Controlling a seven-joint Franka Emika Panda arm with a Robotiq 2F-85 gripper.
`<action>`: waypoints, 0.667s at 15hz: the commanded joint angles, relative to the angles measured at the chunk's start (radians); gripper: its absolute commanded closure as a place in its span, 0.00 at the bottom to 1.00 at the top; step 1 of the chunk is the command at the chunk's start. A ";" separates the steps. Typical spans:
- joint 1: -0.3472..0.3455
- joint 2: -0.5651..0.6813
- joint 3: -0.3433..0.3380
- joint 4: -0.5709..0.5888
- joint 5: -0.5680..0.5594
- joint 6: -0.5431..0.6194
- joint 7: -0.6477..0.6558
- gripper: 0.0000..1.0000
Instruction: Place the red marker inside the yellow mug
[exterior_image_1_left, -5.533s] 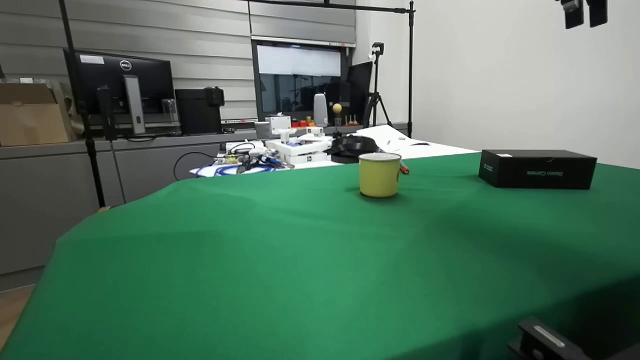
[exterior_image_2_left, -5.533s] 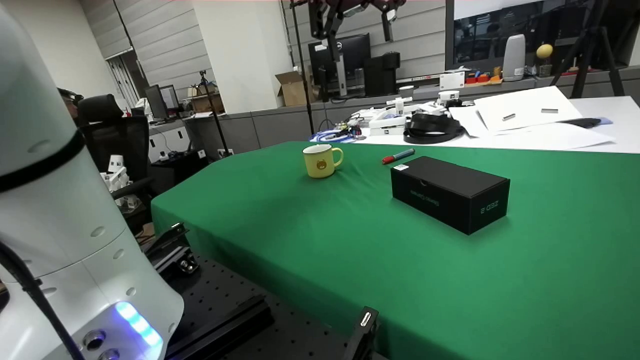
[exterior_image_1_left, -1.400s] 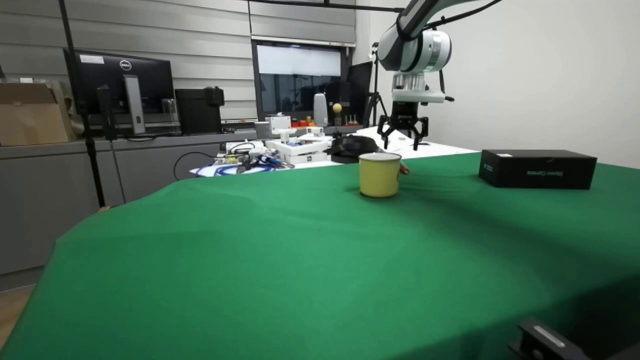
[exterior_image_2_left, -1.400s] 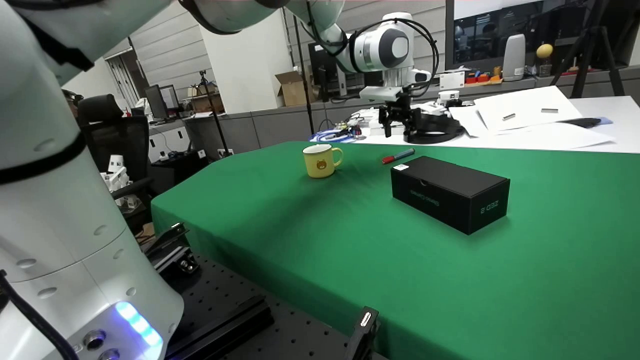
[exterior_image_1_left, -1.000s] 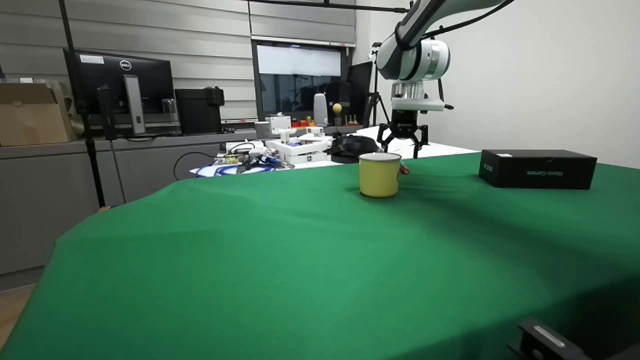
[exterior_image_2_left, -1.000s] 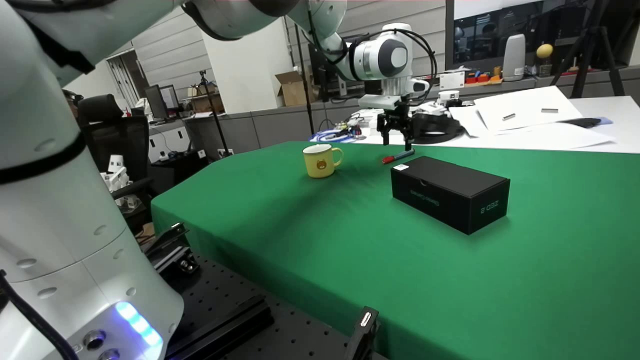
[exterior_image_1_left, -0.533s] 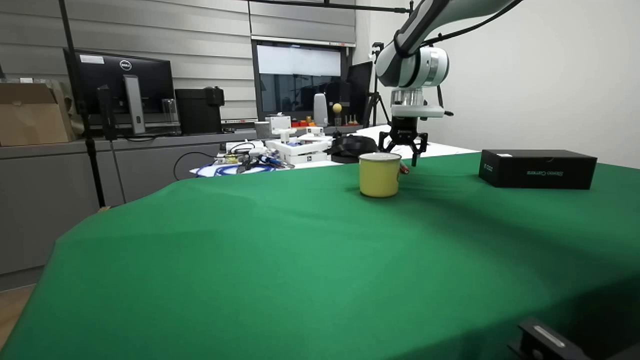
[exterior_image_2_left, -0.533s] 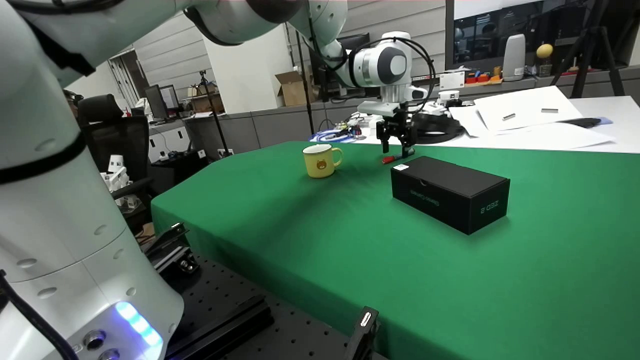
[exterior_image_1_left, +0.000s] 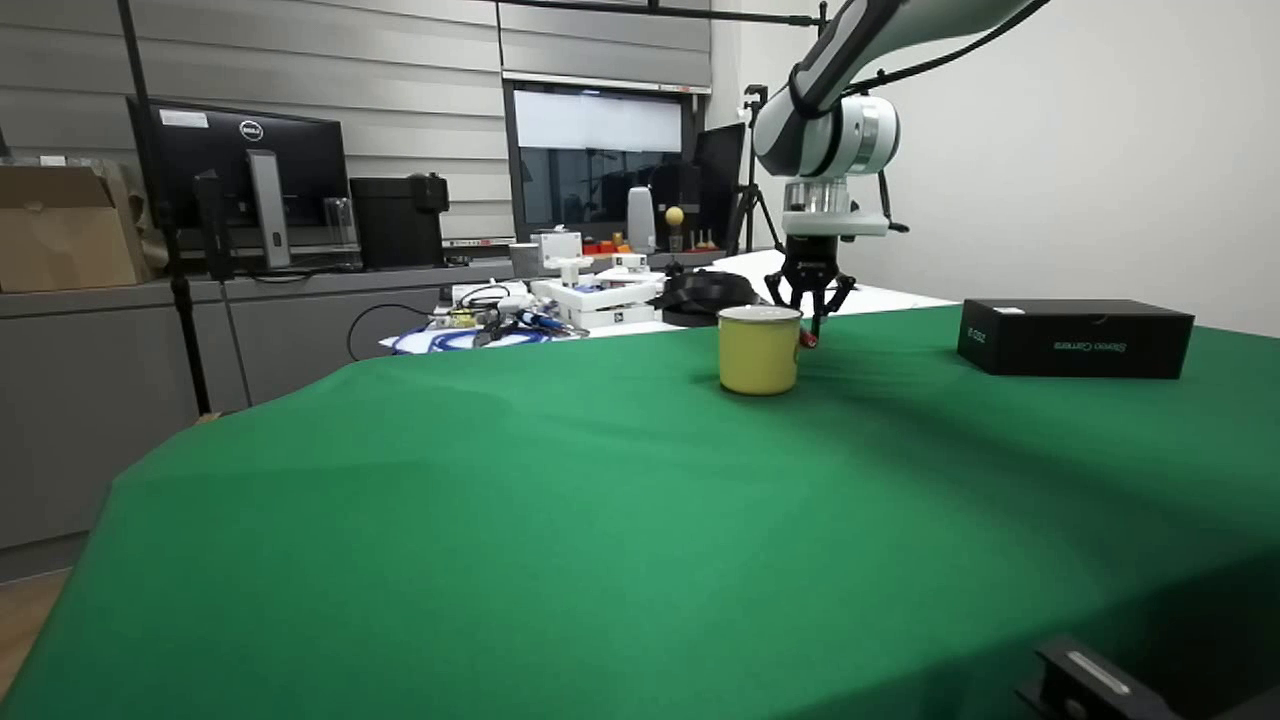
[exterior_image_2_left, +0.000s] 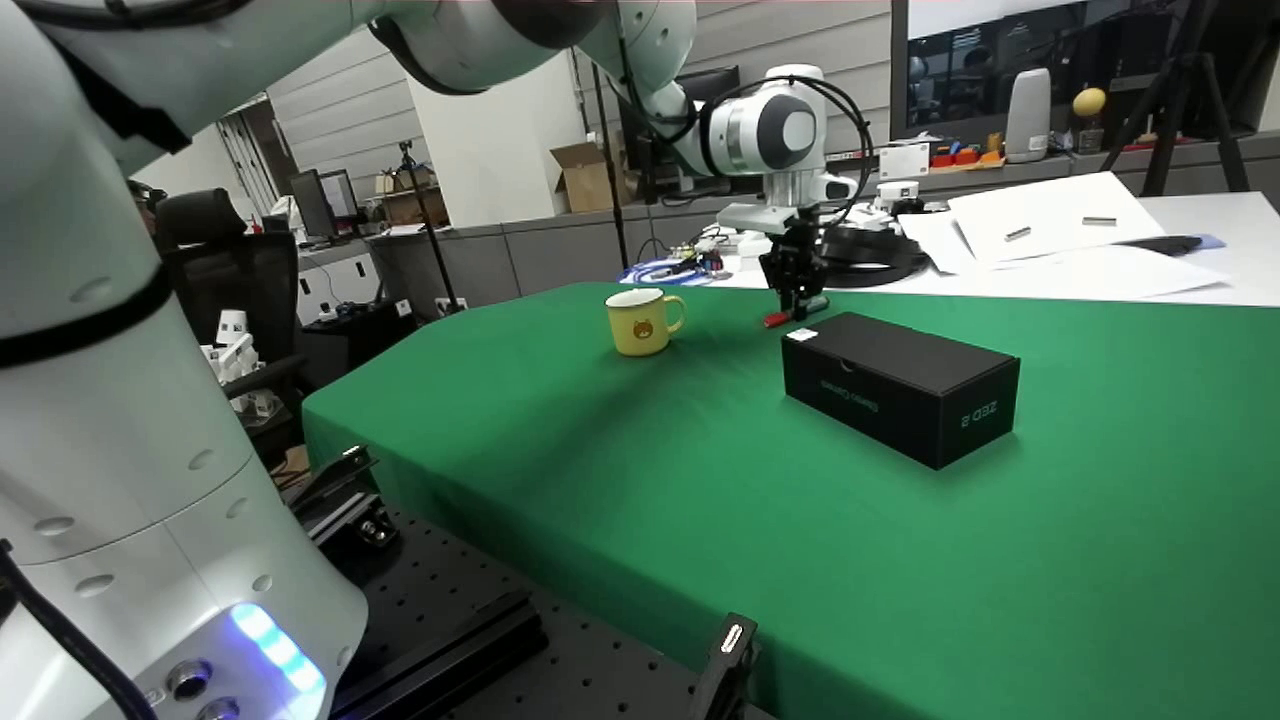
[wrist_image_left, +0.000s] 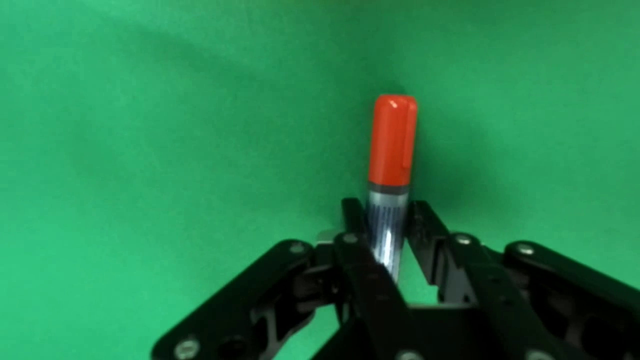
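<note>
The red marker (wrist_image_left: 392, 140) showed dark print too blurred to read in the wrist view, its lower end hidden behind the pincer (wrist_image_left: 384, 212). In an exterior view, the yellow mug (exterior_image_1_left: 755, 355) hid its own handle and much of the marker. The robot arm (exterior_image_2_left: 755, 130) ran off the top edge in both exterior views.

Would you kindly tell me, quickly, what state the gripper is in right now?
Gripper: closed, holding the red marker near its middle.
</note>
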 joint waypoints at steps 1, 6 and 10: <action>0.015 0.018 -0.034 0.076 -0.001 -0.140 0.156 0.99; -0.002 0.012 -0.009 0.146 0.017 -0.341 0.181 0.95; 0.000 0.013 0.003 0.203 0.025 -0.423 0.190 0.95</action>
